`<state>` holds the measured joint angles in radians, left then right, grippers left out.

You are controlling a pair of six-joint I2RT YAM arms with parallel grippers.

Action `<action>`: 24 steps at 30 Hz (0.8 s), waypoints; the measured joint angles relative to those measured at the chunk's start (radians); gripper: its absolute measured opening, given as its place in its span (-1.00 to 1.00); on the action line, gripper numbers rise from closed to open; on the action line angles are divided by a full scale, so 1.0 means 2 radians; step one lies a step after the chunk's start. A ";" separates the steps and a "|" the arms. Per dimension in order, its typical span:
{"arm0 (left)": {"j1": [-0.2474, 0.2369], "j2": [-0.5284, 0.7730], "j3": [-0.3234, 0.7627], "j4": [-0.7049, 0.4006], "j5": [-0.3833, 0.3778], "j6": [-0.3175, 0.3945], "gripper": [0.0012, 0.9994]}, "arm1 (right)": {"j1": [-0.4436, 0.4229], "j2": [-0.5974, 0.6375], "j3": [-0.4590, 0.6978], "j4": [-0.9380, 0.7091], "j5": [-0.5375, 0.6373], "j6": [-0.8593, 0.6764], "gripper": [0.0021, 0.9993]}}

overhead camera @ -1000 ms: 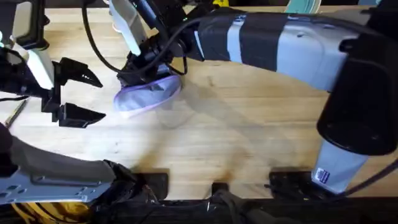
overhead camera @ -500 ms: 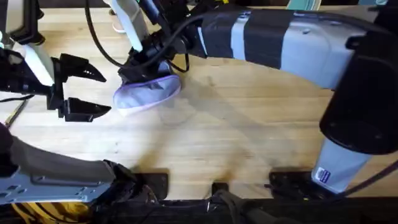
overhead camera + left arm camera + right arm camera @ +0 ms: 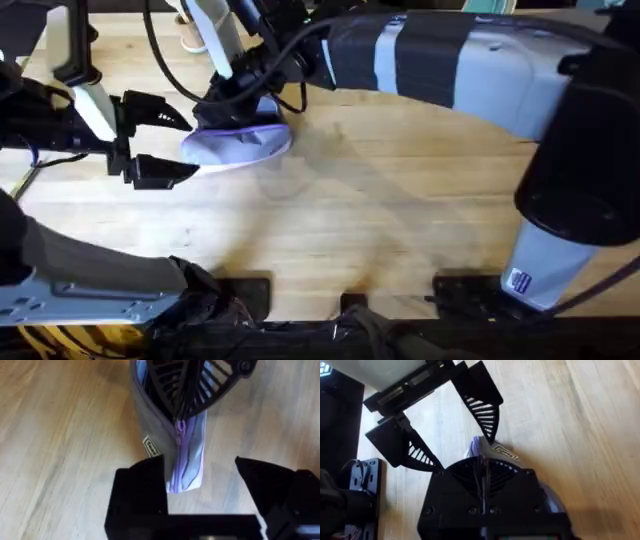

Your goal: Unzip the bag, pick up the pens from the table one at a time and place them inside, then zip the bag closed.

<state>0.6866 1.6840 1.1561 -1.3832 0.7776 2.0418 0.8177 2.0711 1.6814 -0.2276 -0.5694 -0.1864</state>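
Note:
The lavender bag [image 3: 238, 146] is held above the table [image 3: 360, 220], left of the middle. My right gripper [image 3: 236, 104] has reached across from the right and is shut on the bag's zipper pull [image 3: 179, 425], its ribbed fingers [image 3: 192, 385] pressed together. My left gripper [image 3: 172, 143] stands open at the bag's left end. In the left wrist view that end of the bag [image 3: 187, 460] sits between its fingers [image 3: 142, 490]. The right wrist view shows the bag [image 3: 479, 446] beyond my shut right gripper [image 3: 485, 477]. A thin tan pen [image 3: 22, 181] lies at the far left.
The right arm's long grey and black link [image 3: 470, 70] spans the back of the table. A small pale object [image 3: 190, 40] stands at the back left. Black brackets [image 3: 350, 300] line the front edge. Bare wood stretches in front of and to the right of the bag.
My left gripper has moved right, toward the bag, and its open fingers now straddle the bag's left end. The right gripper stays shut at the bag.

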 joint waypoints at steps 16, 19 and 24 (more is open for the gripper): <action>-0.003 0.012 0.000 0.020 0.011 -0.004 -0.04 | 0.000 0.000 0.000 0.000 0.000 0.000 -0.94; -0.005 0.026 0.000 0.023 0.012 -0.003 -0.09 | 0.000 0.000 0.000 0.000 0.000 0.000 -0.94; -0.006 0.044 0.000 0.027 0.028 -0.004 -0.39 | 0.000 0.000 0.000 -0.001 0.000 0.000 -0.94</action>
<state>0.6754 1.7712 1.1553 -1.3298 0.8339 2.0335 0.8177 2.0710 1.6814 -0.2287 -0.5694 -0.1864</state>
